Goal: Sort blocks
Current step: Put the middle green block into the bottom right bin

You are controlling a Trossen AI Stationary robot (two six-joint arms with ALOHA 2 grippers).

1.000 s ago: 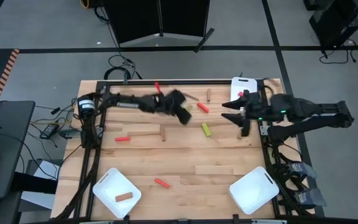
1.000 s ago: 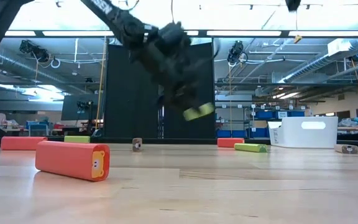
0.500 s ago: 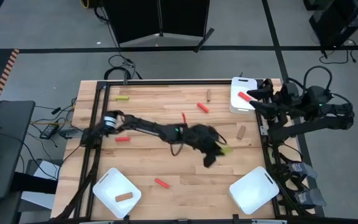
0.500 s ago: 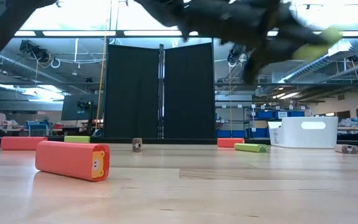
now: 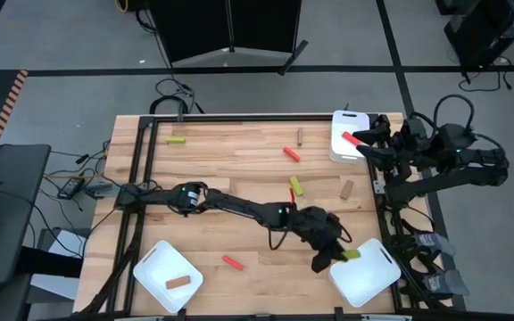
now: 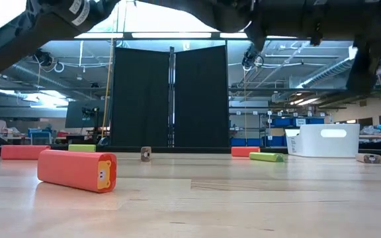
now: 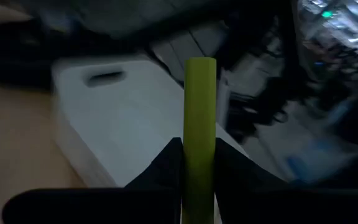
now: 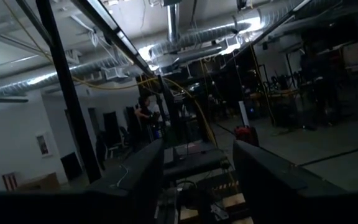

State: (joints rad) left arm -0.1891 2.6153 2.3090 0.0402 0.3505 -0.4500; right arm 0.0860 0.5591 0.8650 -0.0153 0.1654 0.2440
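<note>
The pale wooden plank table [image 5: 239, 223] fills the middle of the high view, and the long dark left arm [image 5: 230, 203] stretches low across it from the left edge toward the near right corner. There the left gripper [image 5: 335, 256] has its fingers clamped on a yellow-green stick-shaped block [image 7: 200, 124], held at the edge of the white rounded-square tray at the near right corner [image 5: 368, 276]; the left wrist view shows the block standing straight up between the dark fingers with the white tray behind it. The dark right arm [image 5: 444, 165] is folded back at the table's far right edge, its right gripper [image 5: 364, 141] spread wide open beside the white rounded-square tray at the far right corner [image 5: 342, 143], which holds a red block [image 5: 352, 138]. A third white rounded-square tray at the near left corner [image 5: 154, 267] holds one plain brown wooden block [image 5: 178, 283]. Loose on the table lie a second yellow-green block near the middle [image 5: 296, 186], another yellow-green block at the far left [image 5: 178, 140], a red block toward the far side [image 5: 291, 153], a red block near the front [image 5: 232, 262], a brown block at the far edge [image 5: 299, 136] and a brown block toward the right [image 5: 346, 189].
</note>
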